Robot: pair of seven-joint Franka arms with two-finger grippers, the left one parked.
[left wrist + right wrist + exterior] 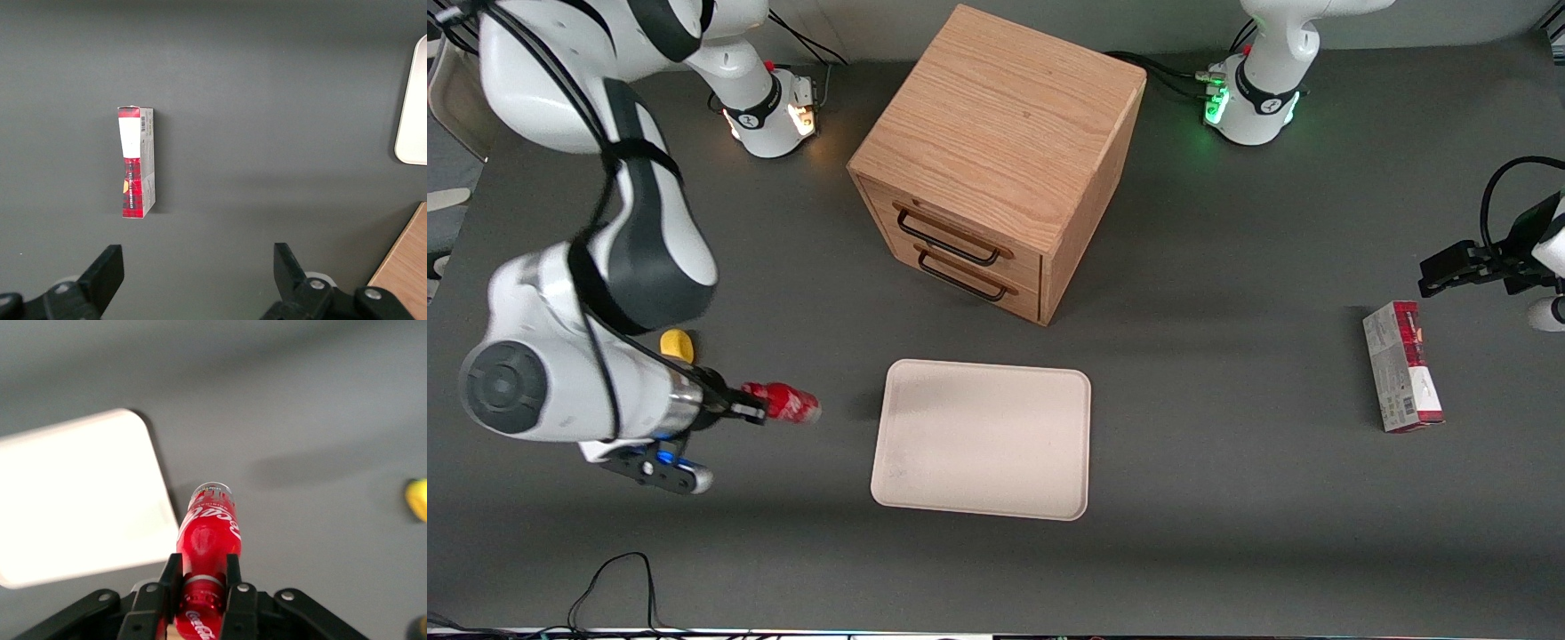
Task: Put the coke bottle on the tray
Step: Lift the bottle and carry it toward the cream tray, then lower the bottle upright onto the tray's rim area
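My right gripper (758, 407) is shut on the coke bottle (787, 403), a slim red bottle with white script, held by its neck. The bottle (208, 533) juts out lengthwise from the fingers (171, 577), its clear base pointing toward the tray. It hangs above the dark table, beside the tray and apart from it. The cream-white tray (983, 437) lies flat, nearer to the front camera than the wooden cabinet, and its rounded corner (130, 427) shows in the right wrist view.
A wooden two-drawer cabinet (996, 156) stands farther from the front camera than the tray. A yellow object (677, 345) lies beside the working arm. A red-and-grey carton (1401, 366) lies toward the parked arm's end of the table.
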